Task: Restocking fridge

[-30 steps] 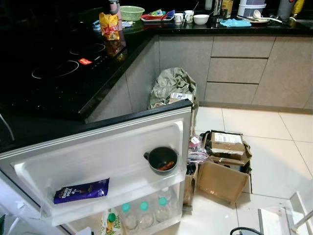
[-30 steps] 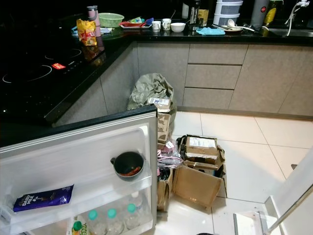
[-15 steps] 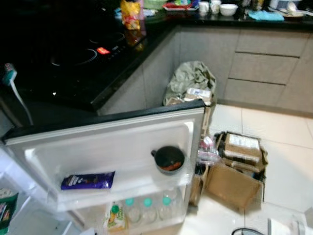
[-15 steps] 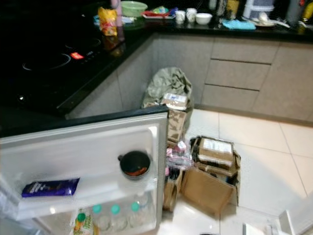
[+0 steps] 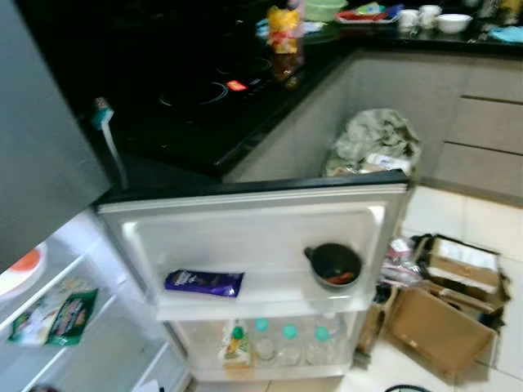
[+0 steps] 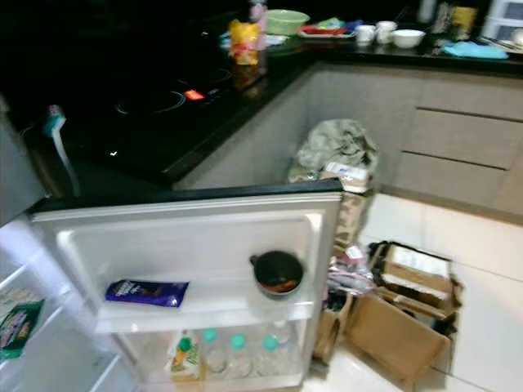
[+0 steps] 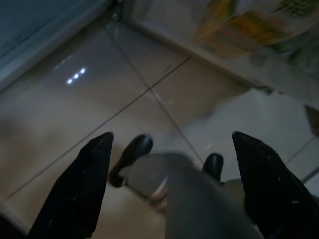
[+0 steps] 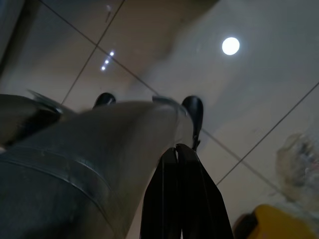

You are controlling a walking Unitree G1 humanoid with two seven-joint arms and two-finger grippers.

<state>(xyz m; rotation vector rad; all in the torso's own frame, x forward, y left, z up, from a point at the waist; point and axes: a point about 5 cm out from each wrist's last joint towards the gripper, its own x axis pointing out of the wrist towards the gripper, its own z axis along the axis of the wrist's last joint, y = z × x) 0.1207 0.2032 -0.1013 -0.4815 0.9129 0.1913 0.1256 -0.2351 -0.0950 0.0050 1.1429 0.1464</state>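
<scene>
since a second ago the camera has swung left, so the fridge door (image 5: 261,237) sits mid-frame and the fridge shelves (image 5: 73,327) show at lower left. on the door's upper shelf lie a purple chocolate bar (image 5: 203,282) and, to its right, a small black pot (image 5: 333,265); below stand clear bottles (image 5: 288,343) and a juice carton (image 5: 234,347). cardboard boxes (image 5: 445,302) lie on the floor at lower right. left gripper (image 7: 172,184) hangs over floor tiles, fingers spread wide; right gripper (image 8: 184,199) hangs too, fingers pressed together, holding nothing
</scene>
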